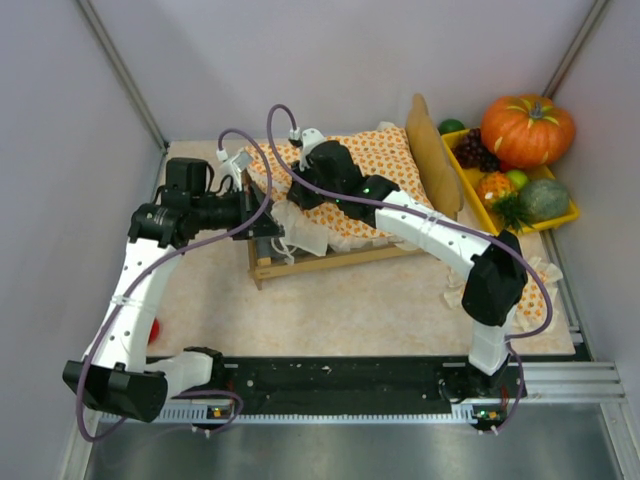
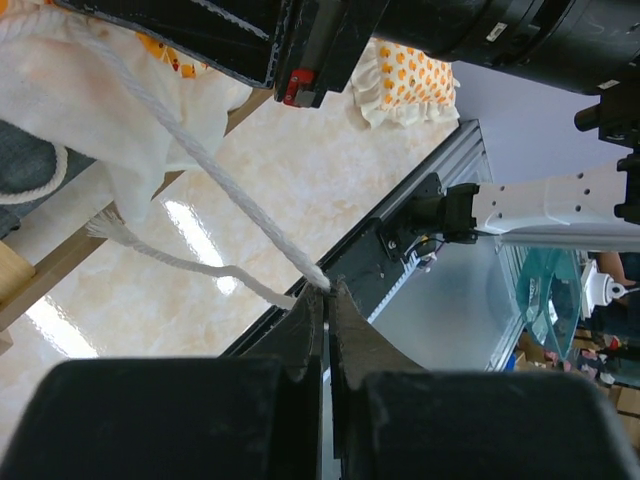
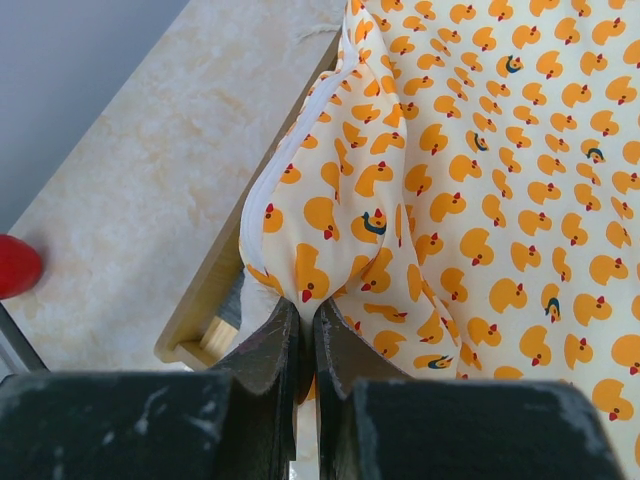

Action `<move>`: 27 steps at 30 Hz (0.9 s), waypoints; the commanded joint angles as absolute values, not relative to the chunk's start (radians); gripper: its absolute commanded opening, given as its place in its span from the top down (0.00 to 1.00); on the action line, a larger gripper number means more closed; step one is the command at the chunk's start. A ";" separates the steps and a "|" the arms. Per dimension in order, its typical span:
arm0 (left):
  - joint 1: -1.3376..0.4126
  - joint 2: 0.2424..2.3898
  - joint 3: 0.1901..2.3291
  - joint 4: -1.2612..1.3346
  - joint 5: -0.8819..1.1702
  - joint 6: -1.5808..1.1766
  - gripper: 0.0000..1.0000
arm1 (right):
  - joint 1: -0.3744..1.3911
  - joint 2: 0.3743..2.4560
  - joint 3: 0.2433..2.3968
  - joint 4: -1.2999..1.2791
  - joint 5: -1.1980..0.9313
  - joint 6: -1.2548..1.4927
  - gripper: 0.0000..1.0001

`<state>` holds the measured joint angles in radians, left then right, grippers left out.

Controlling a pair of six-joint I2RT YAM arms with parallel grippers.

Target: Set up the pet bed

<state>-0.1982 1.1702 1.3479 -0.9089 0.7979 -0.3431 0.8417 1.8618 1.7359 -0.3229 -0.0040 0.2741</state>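
The pet bed [image 1: 320, 262] stands at the middle of the bench [image 1: 350, 310], toward its rear. Its tall rounded headboard [image 1: 430, 150] is at the right end, just beside a yellow tray [image 1: 478, 205] that holds a pumpkin [image 1: 528, 128] and other produce. A duck-print bedspread [image 1: 385, 160] with a white ruffle lies over the bed and hangs over the near rail. The right arm [image 1: 440, 235] reaches across the bed from the right. In its wrist view the right jaws are clenched on a pinched fold of the bedspread, above the light-wood side rail. The left arm [image 1: 130, 290] comes in from the left to the foot end of the bed. The left jaws are clamped together on a white cord [image 2: 230, 200], whose two strands meet at the tips; one strand runs taut up toward the white fabric and the other ends frayed near the frame. A small matching pillow [image 2: 405, 80] lies on the bench at the right, well apart from the bed. A small red object [image 3: 15, 265] sits on the bench near the left arm.
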 commanded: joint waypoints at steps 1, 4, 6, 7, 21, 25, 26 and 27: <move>-0.202 1.147 1.365 -0.939 0.949 -0.336 1.00 | 0.821 1.825 1.767 -0.293 0.067 0.264 0.99; -0.201 1.132 1.303 -0.921 0.974 -0.334 1.00 | 0.821 1.827 1.764 -0.293 0.061 0.265 0.99; -0.196 1.112 1.257 -0.890 1.055 -0.354 1.00 | 0.821 1.827 1.764 -0.293 0.063 0.262 0.99; -0.198 1.108 1.244 -0.868 1.072 -0.362 1.00 | 0.821 1.828 1.764 -0.293 0.061 0.262 0.99; -0.195 1.081 1.129 -0.804 1.141 -0.364 1.00 | 0.818 1.829 1.750 -0.288 0.052 0.270 0.99; -0.196 1.097 1.088 -0.914 0.991 -0.273 1.00 | 0.819 1.828 1.746 -0.287 0.058 0.270 0.99; -0.195 1.115 1.078 -0.926 0.951 -0.264 1.00 | 0.819 1.829 1.746 -0.287 0.057 0.273 0.99; -0.196 1.123 1.072 -0.930 0.858 -0.258 0.90 | 0.818 1.830 1.746 -0.287 0.055 0.273 1.00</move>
